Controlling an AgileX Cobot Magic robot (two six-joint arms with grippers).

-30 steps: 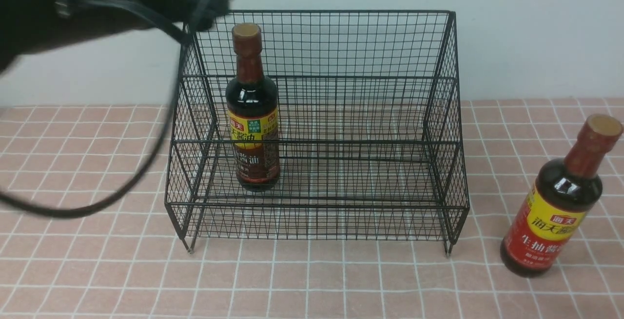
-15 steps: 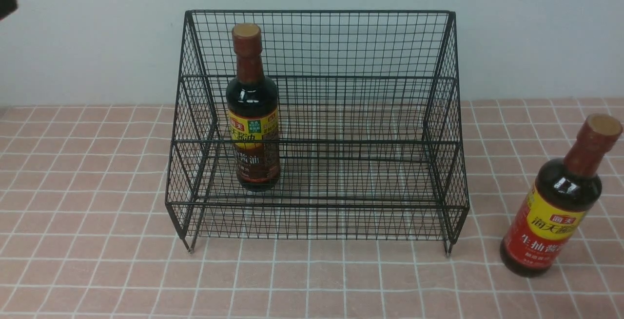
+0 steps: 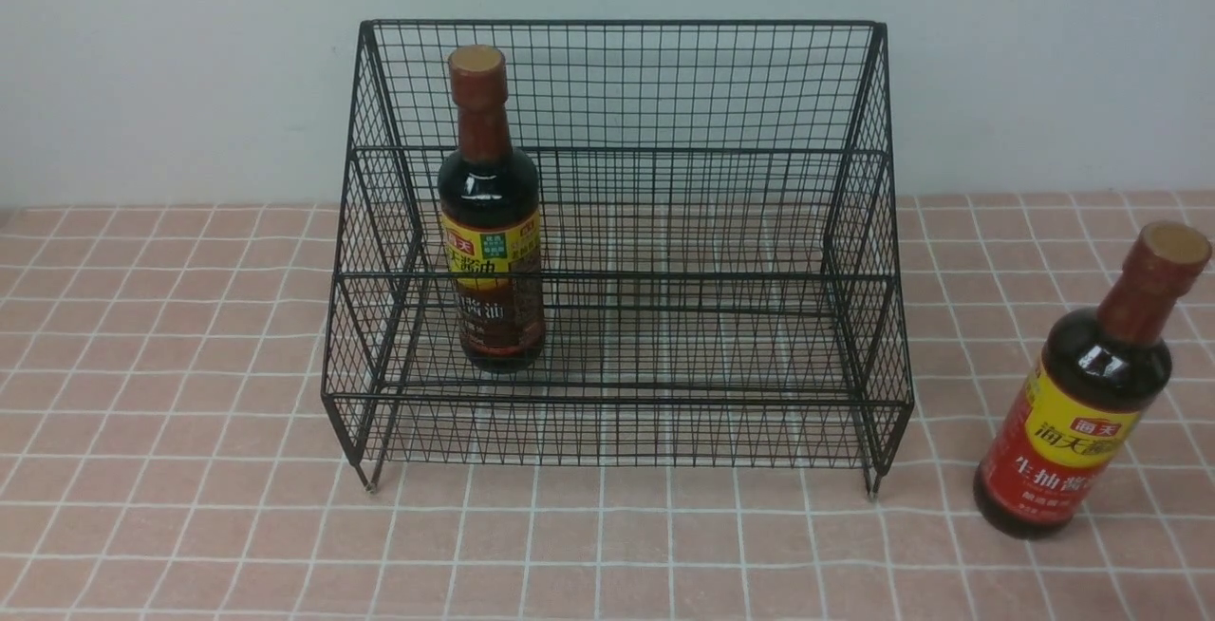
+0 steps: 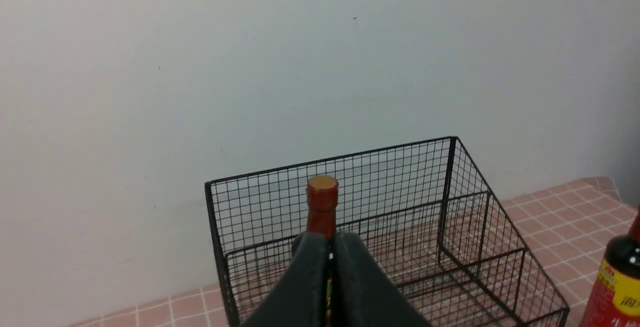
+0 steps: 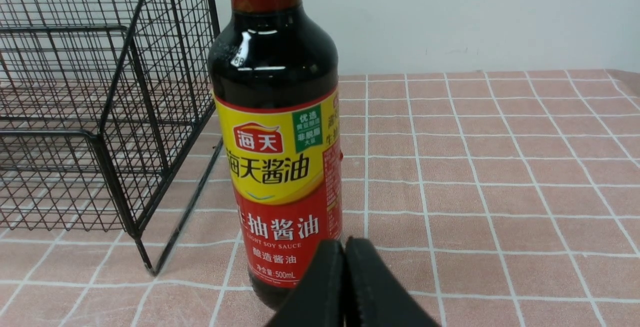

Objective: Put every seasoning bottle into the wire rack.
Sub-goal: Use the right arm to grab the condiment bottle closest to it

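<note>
The brown-label soy-sauce bottle (image 3: 491,222) stands upright inside the wire rack (image 3: 859,222), toward its left side. The red-label soy-sauce bottle (image 3: 1082,412) stands on the tiled table (image 3: 190,507), just right of the rack. The left pincer (image 4: 329,244) and right pincer (image 5: 345,249) are pressed together, empty.

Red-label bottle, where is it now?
Front view: the red-label bottle stands upright on the tiled table, outside the wire rack, off its right end, apart from it.

brown-label bottle (image 3: 491,251) upright in wire rack (image 3: 712,89), tier unclear; red-label bottle (image 3: 1082,412) outside.
</note>
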